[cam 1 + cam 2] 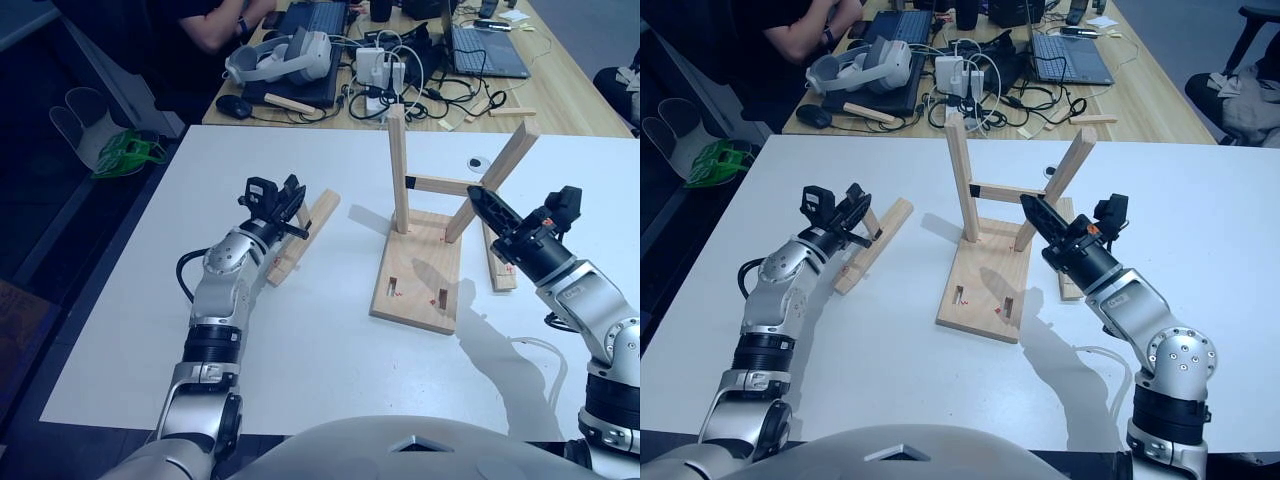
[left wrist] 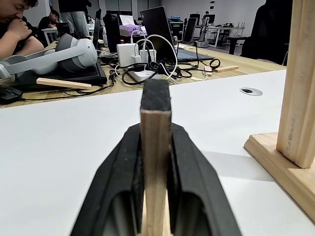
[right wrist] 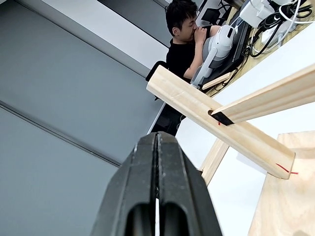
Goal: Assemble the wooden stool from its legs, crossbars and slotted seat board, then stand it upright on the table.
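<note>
Overhead light falls bright and even on my white table [image 1: 120, 330], and I see no harsh glare on it. The half-built stool [image 1: 420, 270] casts a soft, pale shadow [image 1: 365, 215] to its left. The floor [image 1: 40, 250] beyond the table's left edge sits dim, nearly black.

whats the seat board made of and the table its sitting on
Seat board: pale bare-looking wood, matte tan faces with cut slots; any clear coat can't be told. Table: smooth uniform white top without grain, probably laminate or painted board; core hidden.
</note>
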Tool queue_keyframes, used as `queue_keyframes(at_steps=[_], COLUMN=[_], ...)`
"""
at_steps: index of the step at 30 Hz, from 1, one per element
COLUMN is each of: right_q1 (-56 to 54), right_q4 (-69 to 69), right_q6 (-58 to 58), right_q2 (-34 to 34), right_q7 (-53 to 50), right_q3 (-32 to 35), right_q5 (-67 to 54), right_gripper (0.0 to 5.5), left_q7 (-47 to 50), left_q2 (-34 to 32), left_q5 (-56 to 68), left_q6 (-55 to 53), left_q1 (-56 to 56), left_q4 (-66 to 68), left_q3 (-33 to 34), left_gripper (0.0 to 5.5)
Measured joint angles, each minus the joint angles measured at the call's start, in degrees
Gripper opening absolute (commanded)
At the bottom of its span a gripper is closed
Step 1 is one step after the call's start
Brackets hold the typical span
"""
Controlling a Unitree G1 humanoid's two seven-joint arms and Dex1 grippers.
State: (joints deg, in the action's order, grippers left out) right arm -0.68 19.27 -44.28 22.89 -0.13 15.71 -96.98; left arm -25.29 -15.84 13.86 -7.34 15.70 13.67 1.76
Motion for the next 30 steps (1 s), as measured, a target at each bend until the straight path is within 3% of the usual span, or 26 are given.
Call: queue_keyframes(at_steps=[9, 15, 20, 26, 30], right_q1=[0.0, 0.08, 0.11, 0.03, 0.01], right_q4=[-1.03, -1.04, -1.04, -1.04, -1.05], right_q6=[0.03, 0.16, 0.21, 0.21, 0.21], right_q2=[0.02, -0.02, -0.05, -0.05, -0.02], right_q7=[-0.06, -0.25, -0.47, -0.62, -0.72], right_q3=[0.08, 0.18, 0.16, 0.03, 0.01], right_q5=[-0.61, -1.16, -1.76, -2.32, -2.84], right_gripper=[0.0, 0.0, 0.0, 0.0, 0.0], left_q7=[0.24, 3.7, 4.73, 5.97, 6.03], left_q2=[-1.52, -4.3, -5.17, -2.07, -1.92], left_q5=[-0.73, 1.11, 1.81, -4.3, -5.93], left_q6=[-2.08, -7.38, -10.86, -16.59, -18.1], left_q1=[0.06, 14.82, 25.25, 10.89, 9.26], left_q4=[-3.53, -10.19, -5.6, 2.93, 2.57], left_q3=[2.32, 6.72, 7.64, -0.44, -2.15], left_gripper=[1.96, 1.96, 1.96, 1.96, 1.96])
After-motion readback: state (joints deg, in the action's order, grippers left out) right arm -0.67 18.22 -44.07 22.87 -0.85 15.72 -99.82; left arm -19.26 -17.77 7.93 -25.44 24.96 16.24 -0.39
